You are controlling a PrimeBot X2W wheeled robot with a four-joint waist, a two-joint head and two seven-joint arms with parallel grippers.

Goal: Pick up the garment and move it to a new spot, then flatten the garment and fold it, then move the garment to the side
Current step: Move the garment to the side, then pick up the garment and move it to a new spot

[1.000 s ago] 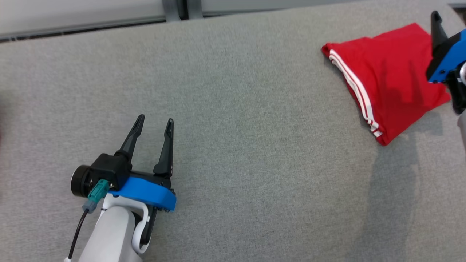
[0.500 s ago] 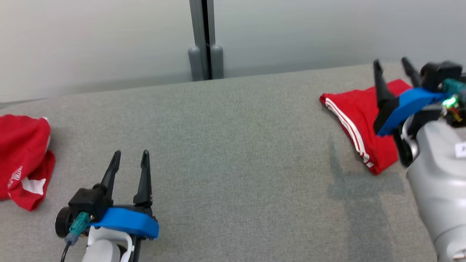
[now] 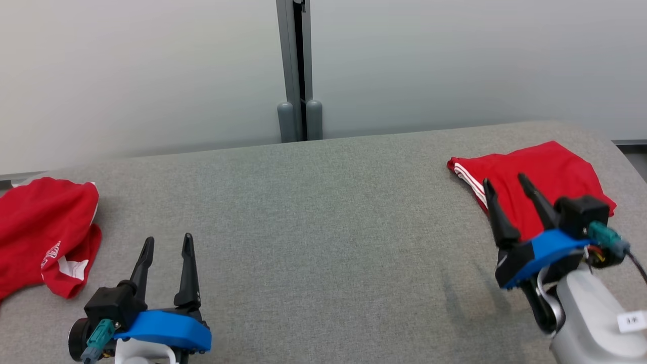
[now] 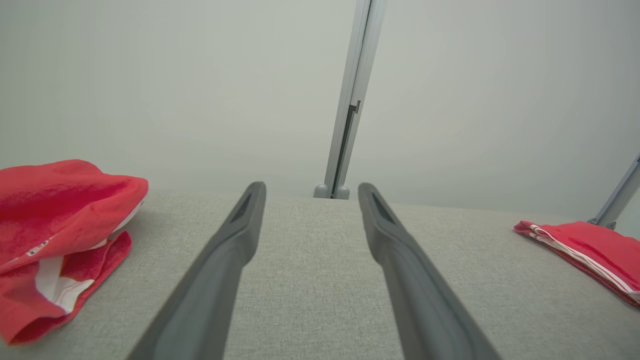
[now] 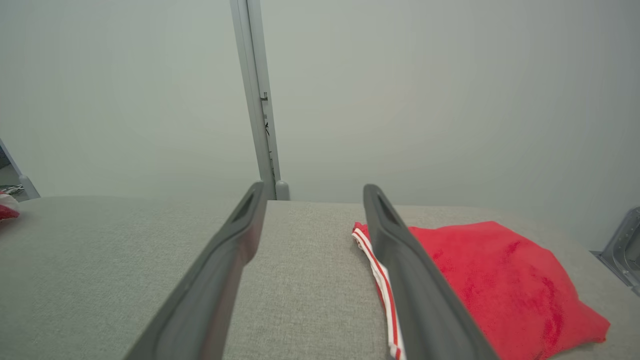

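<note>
The head camera has tilted up in the last second: it was looking down on the grey surface (image 3: 323, 227). Now it takes in the pale wall (image 3: 151, 76) and the post (image 3: 298, 71) along the top of the frame, so most of the apparent shift is the camera's.

At the far left, a crumpled garment (image 3: 40, 232) has come into the head view. It lies heaped on the surface, red with white patches showing. Just right of it, at lower left, the left end effector (image 3: 168, 239) points up the frame with its fingers apart and nothing between them. In its wrist view the crumpled garment sits at left, clear of the fingers.

The middle of the surface is bare.

At right, the folded garment (image 3: 551, 172) lies flat near the surface's right end, its white stripes along the left edge. The right end effector (image 3: 504, 180) hung at the garment's right edge a second ago. It has drawn back to the lower right, fingers apart and empty, and its fingers and wrist overlap much of the garment's lower half in the picture. Whether they touch the cloth I cannot tell.

By my reading, this garment is folded and set aside, so its part of the task looks done. The crumpled one looks like the next to fetch.
</note>
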